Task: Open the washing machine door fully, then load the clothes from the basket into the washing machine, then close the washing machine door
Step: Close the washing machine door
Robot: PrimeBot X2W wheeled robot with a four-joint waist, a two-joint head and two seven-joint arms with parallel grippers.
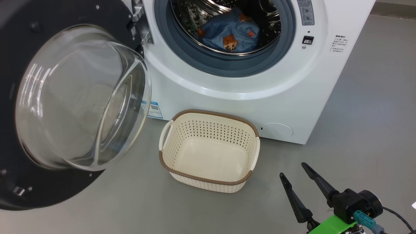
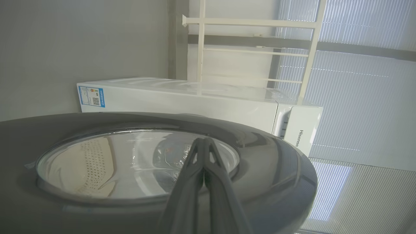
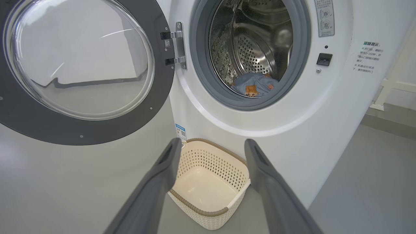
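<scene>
The washing machine (image 1: 292, 84) stands with its door (image 1: 19, 81) swung wide to the left, the glass bowl bulging toward me. Blue clothes (image 1: 232, 34) with orange cartoon figures lie in the steel drum. In front of the machine the cream basket (image 1: 208, 180) sits on the floor with nothing in it. My right gripper (image 1: 292, 170) hovers open, low and right of the basket. In the right wrist view the right gripper (image 3: 213, 143) frames the basket (image 3: 208, 211), with the clothes (image 3: 255, 86) and door (image 3: 81, 130) above. My left gripper (image 2: 203, 140) is shut, lying close over the door's outer face (image 2: 276, 182); contact is unclear.
Grey floor (image 1: 373, 113) lies open to the right of the machine. A white shelf frame (image 2: 253, 22) and window blinds (image 2: 357, 81) stand beyond the machine (image 2: 195, 100) in the left wrist view. A white frame (image 3: 390, 87) stands at the far right.
</scene>
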